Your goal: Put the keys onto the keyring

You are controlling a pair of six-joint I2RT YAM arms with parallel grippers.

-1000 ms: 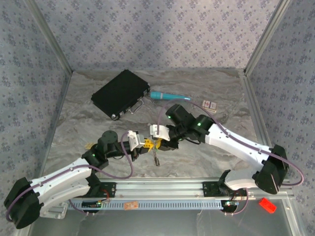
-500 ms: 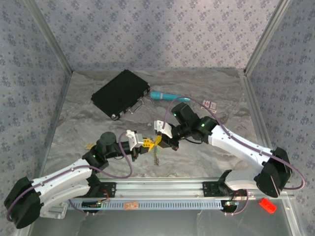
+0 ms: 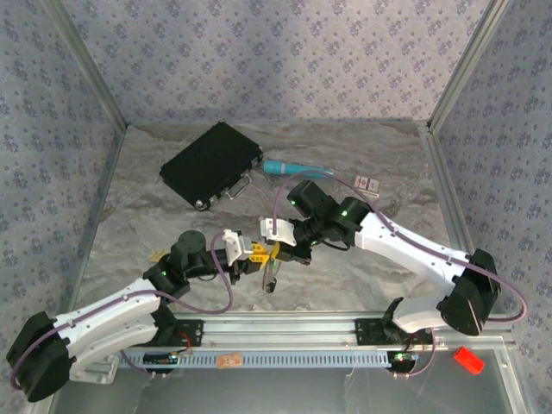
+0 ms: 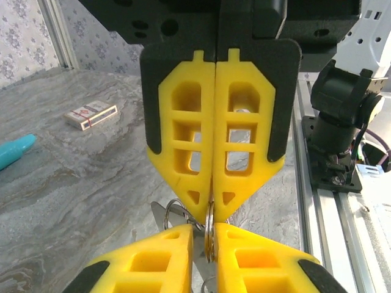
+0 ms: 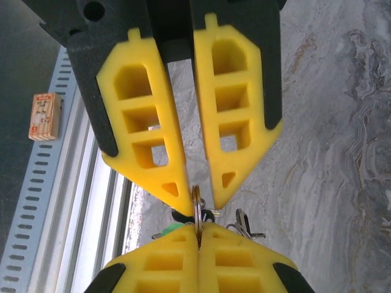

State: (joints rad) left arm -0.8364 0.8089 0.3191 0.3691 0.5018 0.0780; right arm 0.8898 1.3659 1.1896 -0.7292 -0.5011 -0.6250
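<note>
Broadly, from above: grey marbled table (image 3: 155,216) carrying two white-and-black arms, bent inward to meet tip to tip near the front rail. Well behind the work: flat black hard case with a metal handle (image 3: 211,164), slim teal pen (image 3: 291,168) just beside it, small white card box (image 3: 369,183) farther right. Finds the right gripper (image 3: 278,251) pressed fully closed on the thin silvery oval keyring (image 4: 209,235), held edge-on above the table. Finds the left gripper (image 3: 252,253) parted a sliver, yellow fingertips (image 5: 247,162) flanking that same loop without an obvious clamp. Below the pinch: short chain (image 3: 272,278) dangling, a tiny green-headed key (image 5: 173,230) and small silvery metal pieces (image 5: 244,223) bunched against the loop; cannot tell whether threaded on or merely alongside.

Risks, as a judgement: with one narrow pinch carrying everything, could let the loop pivot or slide out between the pads, dragged by the swinging chain, and drop the lot onto the table. Could also knock the loop askew through an off-centre closing of the left fingers.

From the left wrist, gives the right fingers' shut seam face-on. From the right wrist, gives the slim gap at the left tips and the green head. From overhead, gives layout and chain, with the pinch too small to read.
</note>
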